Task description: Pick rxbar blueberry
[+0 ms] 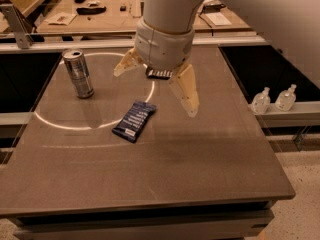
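Note:
The rxbar blueberry point(134, 120), a flat dark-blue wrapper with white text lines and a white patch at its near end, lies on the brown table point(165, 179) left of centre. My gripper point(156, 90) hangs above the table just behind and right of the bar. Its two cream fingers are spread wide, one point(185, 91) pointing down to the right of the bar, the other point(126, 65) pointing left. It holds nothing. A black-brown bar wrapper point(159, 74) lies behind the gripper, partly hidden by it.
A silver can point(79, 73) stands upright at the table's left. A white circle line point(95, 91) is marked on the tabletop. Two small clear bottles point(274, 99) stand on a ledge at the right. A workbench point(115, 11) with clutter is behind.

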